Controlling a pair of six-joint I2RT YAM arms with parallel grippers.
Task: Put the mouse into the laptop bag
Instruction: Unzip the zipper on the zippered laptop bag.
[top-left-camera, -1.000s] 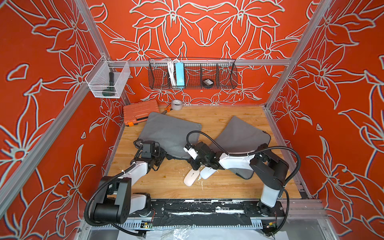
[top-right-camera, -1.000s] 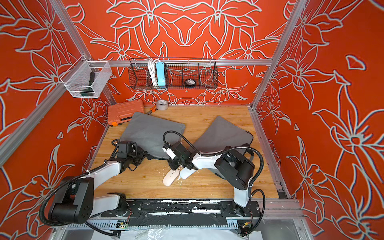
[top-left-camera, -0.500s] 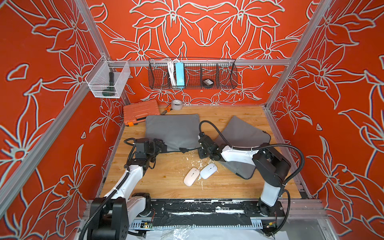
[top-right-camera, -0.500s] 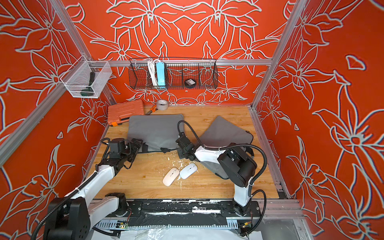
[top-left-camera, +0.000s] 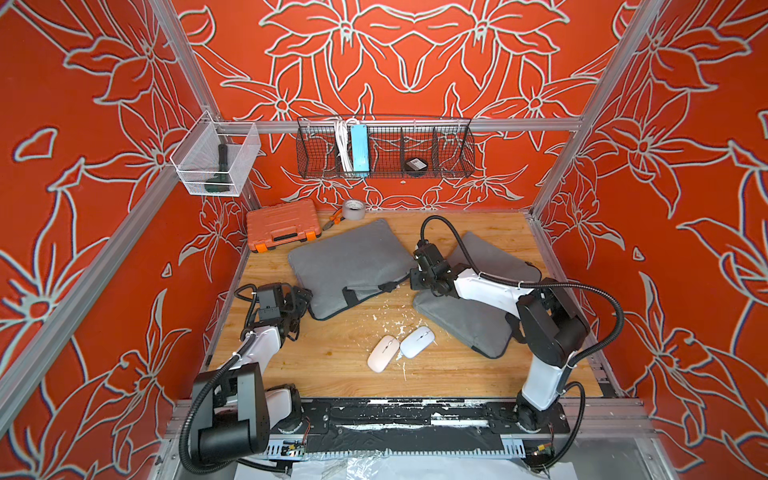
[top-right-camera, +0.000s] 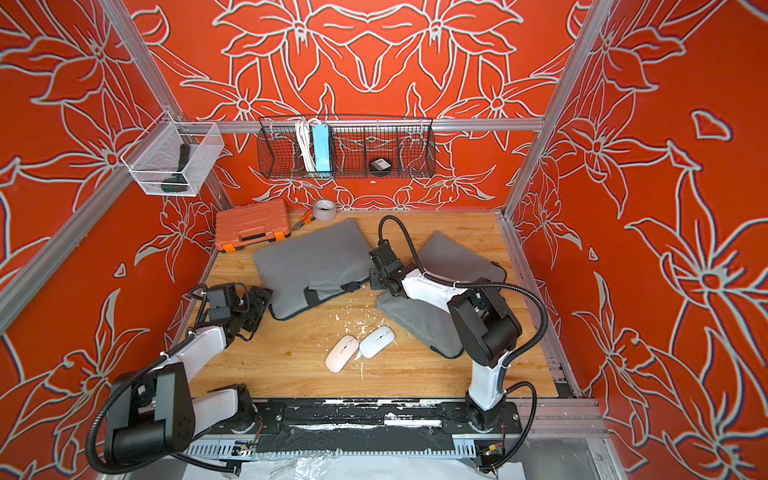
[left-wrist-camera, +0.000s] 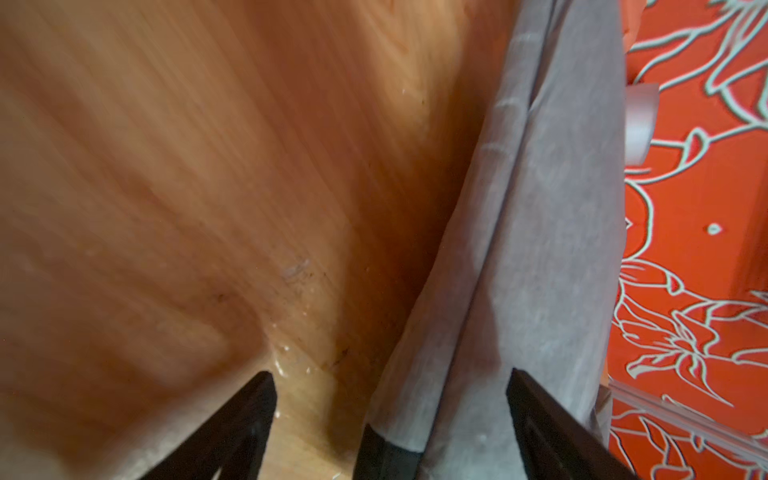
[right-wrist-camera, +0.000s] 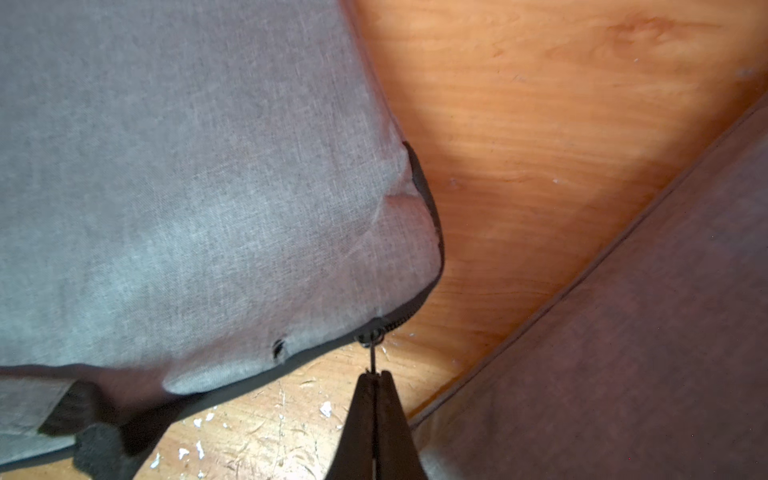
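Two white mice (top-left-camera: 383, 353) (top-left-camera: 417, 341) lie side by side on the wooden table near the front, also in a top view (top-right-camera: 341, 353). A grey laptop bag (top-left-camera: 349, 262) (top-right-camera: 311, 262) lies flat behind them. My right gripper (right-wrist-camera: 376, 374) (top-left-camera: 413, 282) is shut on its zipper pull (right-wrist-camera: 372, 353) at the bag's right front corner. At the bag's left front corner my left gripper (left-wrist-camera: 392, 378) (top-left-camera: 301, 299) stands open, the bag's edge (left-wrist-camera: 478, 332) between its jaws but not pinched. A second grey laptop bag (top-left-camera: 469, 320) lies under the right arm.
At the back left sit an orange tool case (top-left-camera: 282, 224) and a tape roll (top-left-camera: 353, 210). A wire basket (top-left-camera: 384, 149) and a clear bin (top-left-camera: 216, 162) hang on the walls. White flecks (top-left-camera: 390, 320) litter the wood near the mice.
My left gripper opened, let go of the bag's corner and drew back slightly. My right gripper moved right and back along the bag's edge with the zipper pull. The bag settled flat.
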